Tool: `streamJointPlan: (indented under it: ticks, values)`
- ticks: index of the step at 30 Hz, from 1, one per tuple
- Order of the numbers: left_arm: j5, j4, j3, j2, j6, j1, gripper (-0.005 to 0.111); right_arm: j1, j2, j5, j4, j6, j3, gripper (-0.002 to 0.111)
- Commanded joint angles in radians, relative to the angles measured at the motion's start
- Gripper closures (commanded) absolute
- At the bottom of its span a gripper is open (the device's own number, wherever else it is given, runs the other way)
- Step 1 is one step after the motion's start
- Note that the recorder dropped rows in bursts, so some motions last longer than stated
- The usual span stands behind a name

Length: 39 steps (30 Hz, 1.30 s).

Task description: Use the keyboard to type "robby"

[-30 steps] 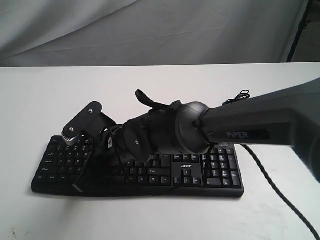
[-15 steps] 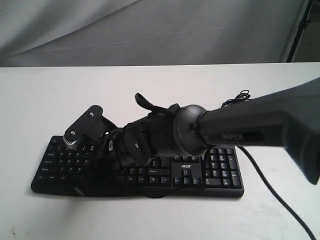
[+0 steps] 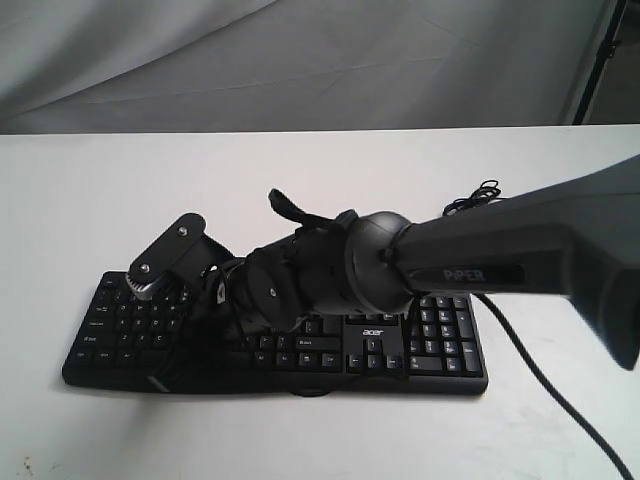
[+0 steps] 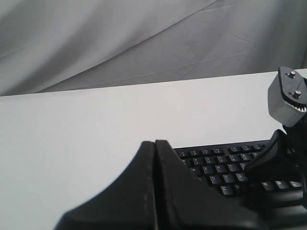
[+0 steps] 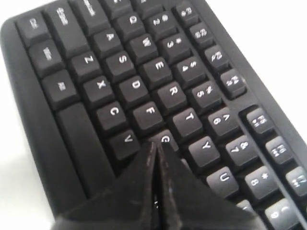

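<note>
The black keyboard (image 3: 440, 345) lies on the white table (image 3: 90, 200), its acer logo facing the front. My right arm (image 3: 480, 260) reaches across from the right to the keyboard's left half. In the right wrist view the right gripper (image 5: 156, 144) is shut, empty, and its joined tips stand at the edge of the G key (image 5: 165, 139), between V and Y; whether they press a key I cannot tell. The left gripper (image 4: 155, 143) is shut and empty, well above the table. I cannot make it out in the exterior view.
A thin black cable (image 3: 545, 375) runs off the keyboard's right end toward the front, and a small coil of it (image 3: 482, 192) lies behind. Grey cloth (image 3: 300, 60) hangs behind the table. The right wrist's grey housing (image 4: 287, 98) shows in the left wrist view.
The right wrist has sunk a little toward the keys and shifted slightly left since a second ago; over the last half second it has barely moved.
</note>
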Motion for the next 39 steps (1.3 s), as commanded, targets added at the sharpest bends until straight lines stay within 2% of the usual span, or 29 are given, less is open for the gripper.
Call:
streamJointPlan:
  ticks: [1,15,21,26,39]
  values:
    - [-0.005,0.005,0.004,-0.003,-0.003,-0.006,0.107,0.001,-0.069,0.000,-0.004,-0.006,-0.005,0.108]
    - [-0.005,0.005,0.004,-0.003,-0.003,-0.006,0.107,-0.003,-0.054,-0.036,-0.004,-0.006,-0.005,0.108]
    - [-0.005,0.005,0.004,-0.003,-0.003,-0.006,0.107,-0.029,0.018,0.063,-0.004,0.017,-0.131,0.108]
    - [-0.005,0.005,0.004,-0.003,-0.003,-0.006,0.107,-0.070,0.022,0.087,-0.008,0.050,-0.131,0.108]
    - [-0.005,0.005,0.004,-0.003,-0.003,-0.006,0.107,-0.068,0.077,0.083,-0.013,0.046,-0.131,0.108]
